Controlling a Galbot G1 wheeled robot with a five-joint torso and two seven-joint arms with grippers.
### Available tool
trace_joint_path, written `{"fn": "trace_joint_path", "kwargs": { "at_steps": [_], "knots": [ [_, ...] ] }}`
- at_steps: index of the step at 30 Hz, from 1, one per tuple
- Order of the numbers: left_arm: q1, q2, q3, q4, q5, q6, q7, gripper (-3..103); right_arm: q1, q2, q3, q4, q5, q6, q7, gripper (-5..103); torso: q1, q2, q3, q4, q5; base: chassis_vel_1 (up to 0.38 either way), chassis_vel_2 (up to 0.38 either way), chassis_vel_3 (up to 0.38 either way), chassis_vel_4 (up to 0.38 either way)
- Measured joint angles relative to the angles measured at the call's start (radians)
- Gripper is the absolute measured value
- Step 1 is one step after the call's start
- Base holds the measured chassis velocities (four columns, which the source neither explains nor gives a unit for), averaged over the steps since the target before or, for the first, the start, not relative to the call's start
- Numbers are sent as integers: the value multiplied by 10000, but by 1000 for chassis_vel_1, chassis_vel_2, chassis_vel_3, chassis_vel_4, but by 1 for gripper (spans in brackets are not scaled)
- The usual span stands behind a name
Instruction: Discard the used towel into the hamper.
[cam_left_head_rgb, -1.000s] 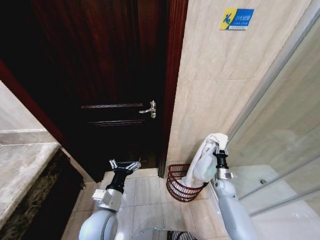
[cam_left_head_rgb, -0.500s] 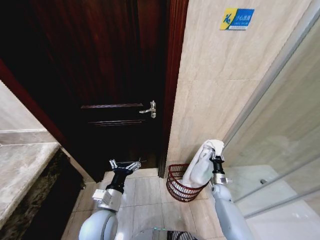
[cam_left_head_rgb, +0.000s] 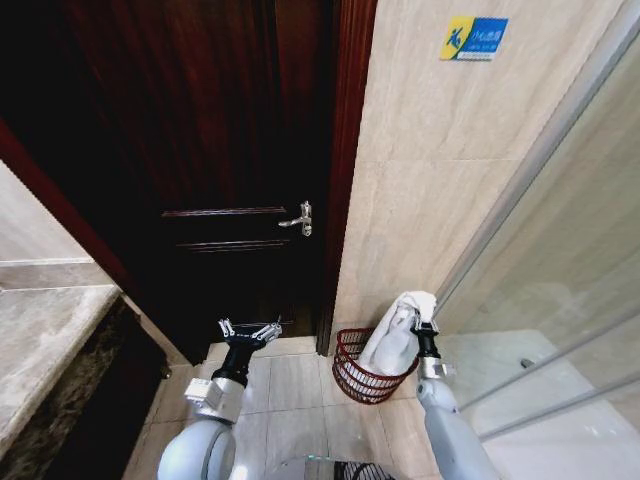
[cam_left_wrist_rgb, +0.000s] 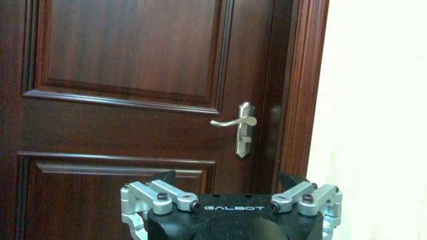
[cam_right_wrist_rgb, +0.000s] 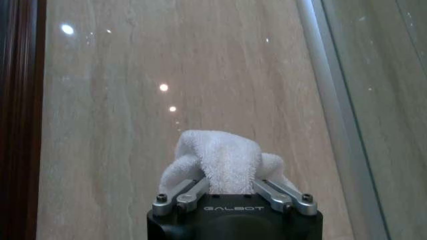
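A white towel (cam_left_head_rgb: 398, 335) hangs from my right gripper (cam_left_head_rgb: 424, 320), which is shut on its top fold, and its lower end drapes down into the hamper (cam_left_head_rgb: 352, 372). The hamper is a dark reddish-brown wire basket standing on the floor tiles against the beige wall, just right of the door frame. In the right wrist view the towel (cam_right_wrist_rgb: 223, 165) bulges up between the closed fingers of the right gripper (cam_right_wrist_rgb: 230, 187). My left gripper (cam_left_head_rgb: 248, 332) is held open and idle in front of the door, and the left wrist view shows the left gripper (cam_left_wrist_rgb: 230, 192) with nothing in it.
A dark wooden door (cam_left_head_rgb: 210, 160) with a silver lever handle (cam_left_head_rgb: 299, 220) fills the left middle. A stone counter (cam_left_head_rgb: 45, 330) runs along the left. A glass shower partition (cam_left_head_rgb: 560, 260) stands right of the hamper. Tiled floor (cam_left_head_rgb: 290, 390) lies between the arms.
My right gripper has lowered the towel and moved it left, toward the hamper, so more of the cloth now hangs inside the basket. The left arm has not moved.
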Motion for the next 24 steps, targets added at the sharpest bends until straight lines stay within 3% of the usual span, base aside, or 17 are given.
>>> {"fn": "trace_joint_path", "kwargs": {
  "at_steps": [16, 24],
  "knots": [
    [0, 0, 0, 1, 0, 0, 0, 100, 315, 800, -351, -922, -179, -11, 121, 11, 0, 0, 0, 2, -3, -6, 10, 6, -6],
    [0, 0, 0, 0, 0, 0, 0, 100, 241, 655, -333, -1451, 44, -16, 176, 11, 1, 0, 0, -2, -4, -15, 27, 20, -20]
  ]
}}
